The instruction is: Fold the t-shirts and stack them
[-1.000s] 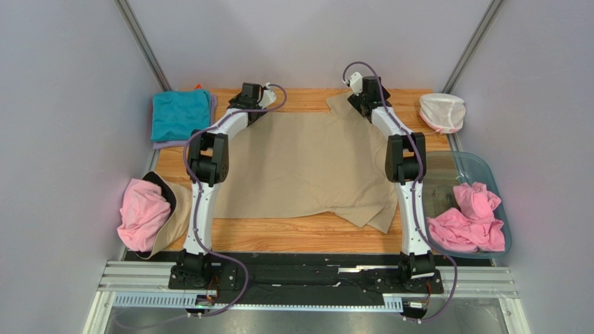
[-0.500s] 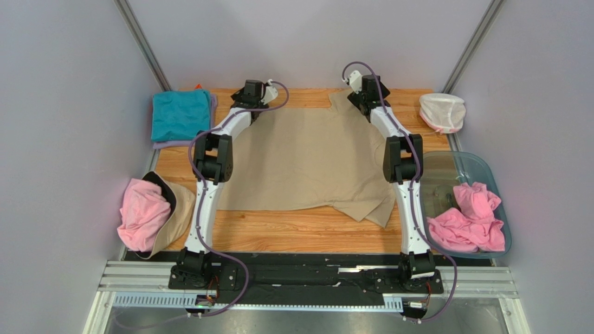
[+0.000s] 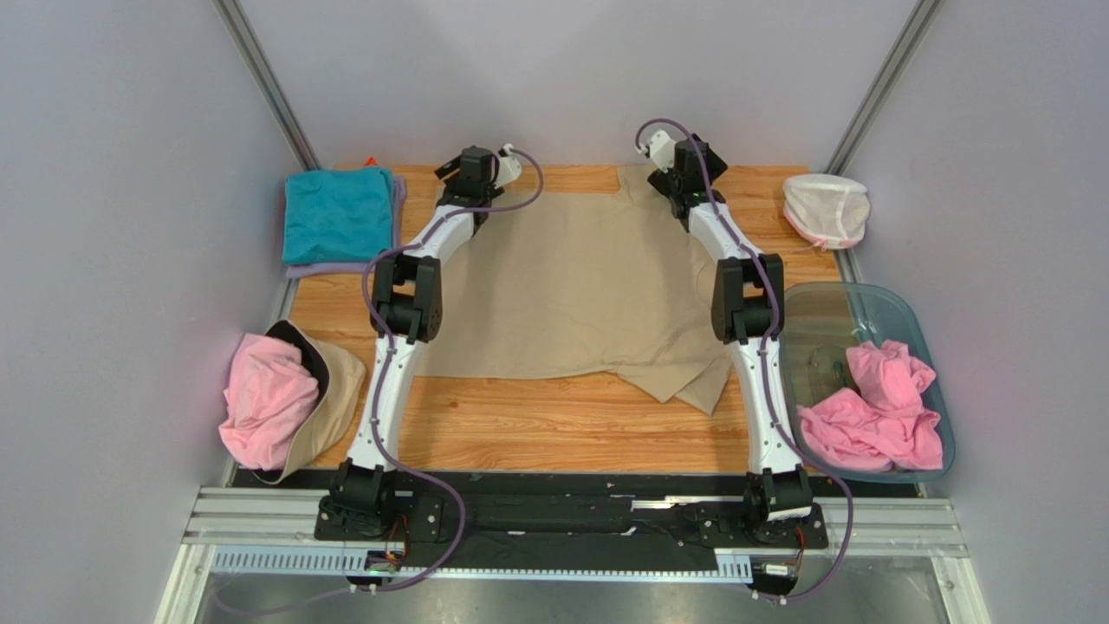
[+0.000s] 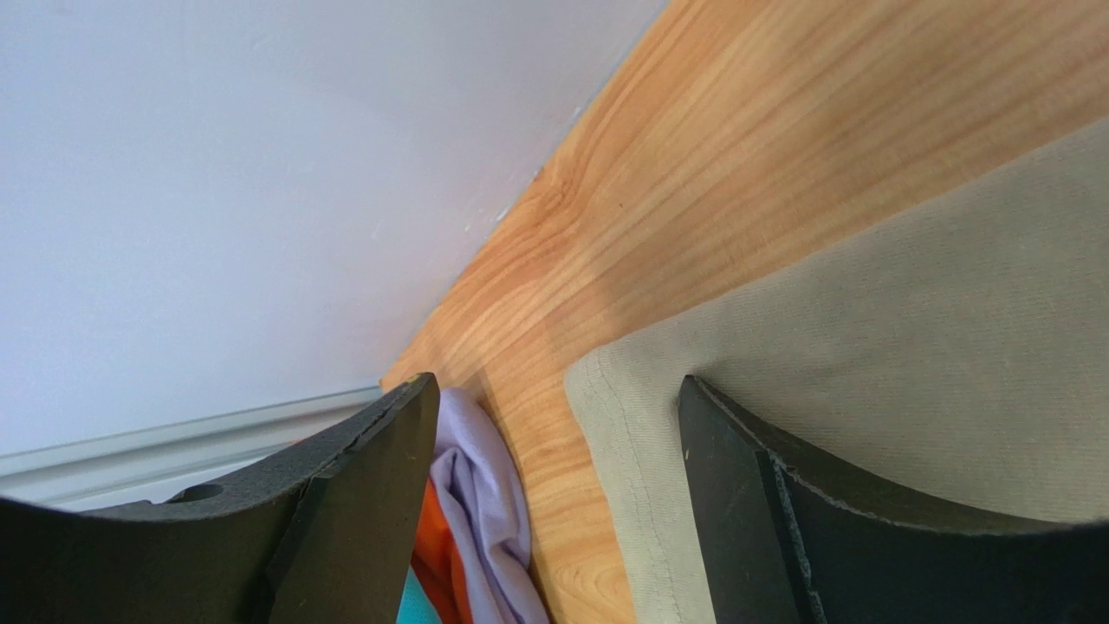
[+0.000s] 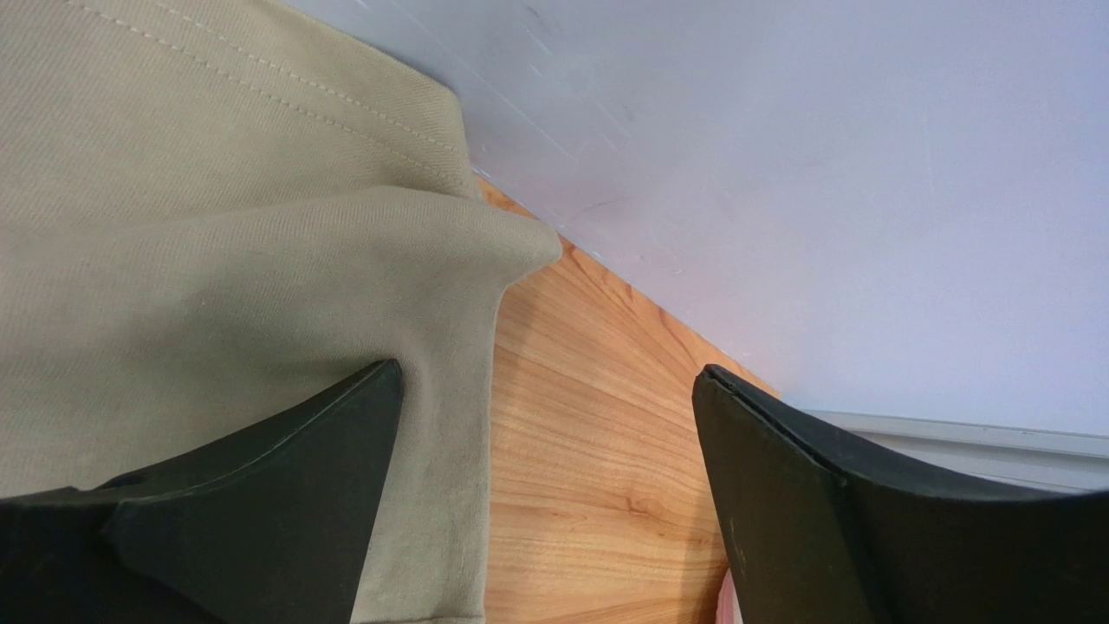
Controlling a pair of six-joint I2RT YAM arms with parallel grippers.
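So the big tan t-shirt is lying spread out flat in the middle of the table. Both arms are reaching to its far edge, with the left gripper at about 11 o'clock and the right gripper at about 1 o'clock. Both sets of jaws are wide open with nothing in them.

What worries me is the left one. It's straddling just the hemmed corner, so if it closes there it might only pinch a sliver of cloth that slips out on the lift. It's also right beside the lilac t-shirt under the folded teal t-shirt at 10 o'clock, so it could easily snag the stack.

On the right, one finger sits over a bunched fold and the other over bare wood, so the grab could come out lopsided. The hem at 5 o'clock is already rumpled too, which would make for a crooked fold.
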